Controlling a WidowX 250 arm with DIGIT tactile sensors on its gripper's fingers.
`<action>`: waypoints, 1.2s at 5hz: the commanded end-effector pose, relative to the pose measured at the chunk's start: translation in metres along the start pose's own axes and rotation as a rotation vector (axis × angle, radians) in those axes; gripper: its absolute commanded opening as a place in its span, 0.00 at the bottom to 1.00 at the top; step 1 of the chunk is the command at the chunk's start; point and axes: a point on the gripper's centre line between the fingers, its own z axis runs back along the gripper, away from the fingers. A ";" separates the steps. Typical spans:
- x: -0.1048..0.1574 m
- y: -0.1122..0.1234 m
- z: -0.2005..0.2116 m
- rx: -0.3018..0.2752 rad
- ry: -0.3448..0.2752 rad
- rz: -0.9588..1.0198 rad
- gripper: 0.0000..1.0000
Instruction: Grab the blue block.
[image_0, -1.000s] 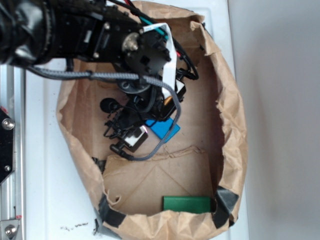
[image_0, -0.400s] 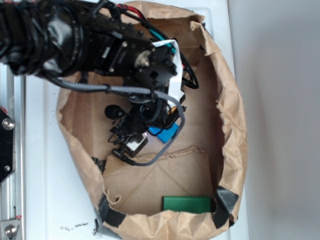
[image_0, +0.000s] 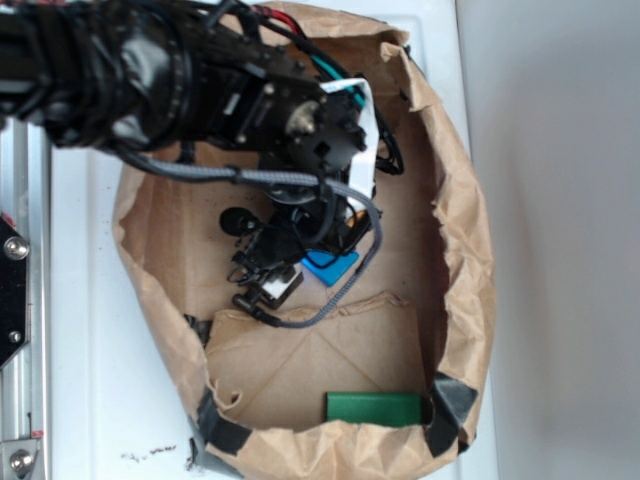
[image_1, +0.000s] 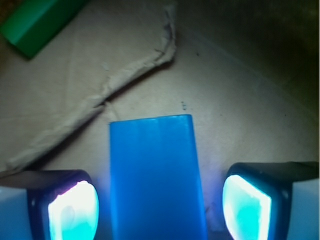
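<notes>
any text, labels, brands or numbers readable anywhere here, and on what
None can be read in either view.
blue block: plain faces, no marking.
green block: plain, no marking.
paper bag: brown, no print visible.
gripper and arm: no legible label.

A brown paper bag (image_0: 455, 215) with its sides rolled down lies on a white tabletop (image_0: 85, 330). The black arm (image_0: 150, 80) reaches in from the upper left, trailing a grey braided cable (image_0: 345, 285). Its hand (image_0: 300, 262) sits low over the bag floor, covering most of the blue block (image_0: 335, 267), whose right corner shows. Whether the jaws touch the block cannot be told. The green block (image_0: 373, 407) lies well apart, against the bag's near wall.
</notes>
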 end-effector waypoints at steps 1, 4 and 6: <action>0.017 0.001 -0.009 0.003 -0.003 0.006 1.00; 0.018 0.006 -0.003 0.042 -0.045 0.064 0.00; 0.020 0.009 0.014 0.040 -0.065 0.093 0.00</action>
